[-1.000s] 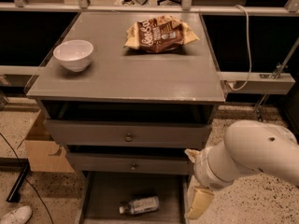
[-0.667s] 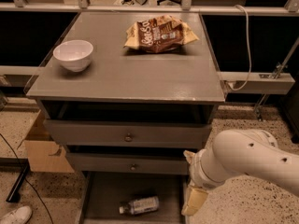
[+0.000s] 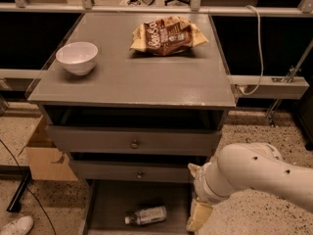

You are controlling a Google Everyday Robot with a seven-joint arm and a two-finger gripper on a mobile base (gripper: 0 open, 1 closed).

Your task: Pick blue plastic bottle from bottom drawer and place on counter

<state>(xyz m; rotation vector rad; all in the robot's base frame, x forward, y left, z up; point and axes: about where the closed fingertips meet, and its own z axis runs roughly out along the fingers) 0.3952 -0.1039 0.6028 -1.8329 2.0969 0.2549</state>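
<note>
We saw the gripper (image 3: 198, 218) low over the bottom drawer (image 3: 110, 199), the blue plastic bottle (image 3: 145, 215) lying near it, untouched; the gripper was wide open.

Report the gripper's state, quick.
The gripper: wide open. It hangs at the right edge of the bottom drawer, apart from the blue plastic bottle.

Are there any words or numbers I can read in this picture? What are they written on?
No text here can be read for sure.
Snack bag on the counter: big pale lettering, too blurred to read.
Blue plastic bottle lying in the bottom drawer: label too small to read.
White bowl: no writing.
Gripper, low at the drawer's right side near the bottle: no writing visible.
</note>
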